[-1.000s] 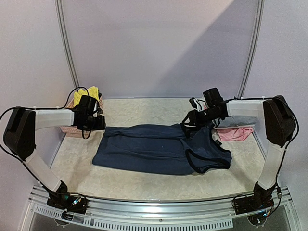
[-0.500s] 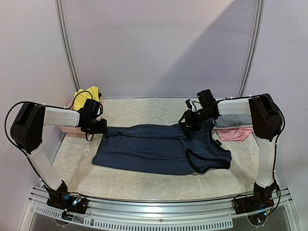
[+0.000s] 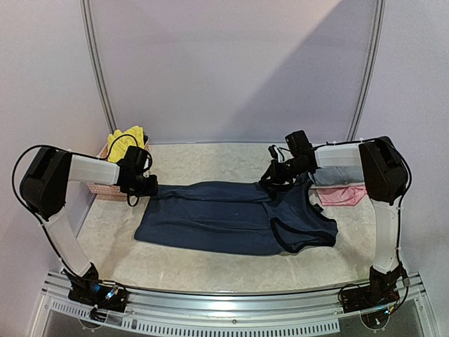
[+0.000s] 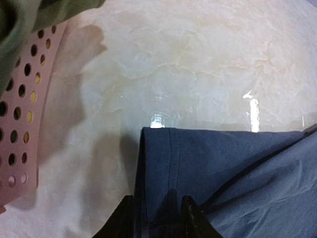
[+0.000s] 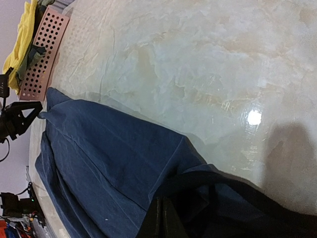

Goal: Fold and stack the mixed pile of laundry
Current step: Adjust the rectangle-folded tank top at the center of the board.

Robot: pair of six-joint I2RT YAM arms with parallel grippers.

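Navy top (image 3: pixel 231 217) spread flat mid-surface, long axis left to right, straps toward right arm. Far-left hem corner straddled by left gripper (image 4: pixel 157 220), jaws narrow but apart, cloth not yet pinched. Far edge by armhole held in right gripper (image 5: pixel 162 220), jaws closed on cloth. Each end is covered by its own arm; fold judged to run toward near edge. Marble surface (image 3: pixel 210 270) glossy. Pink basket (image 4: pixel 20 124) with yellow garment (image 3: pixel 126 138) just beside left gripper. Pink piece (image 3: pixel 344 195) at right.

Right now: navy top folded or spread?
Spread: navy top lies full length on the table, straps right, hem left. Far edge may be doubled over; cannot tell.
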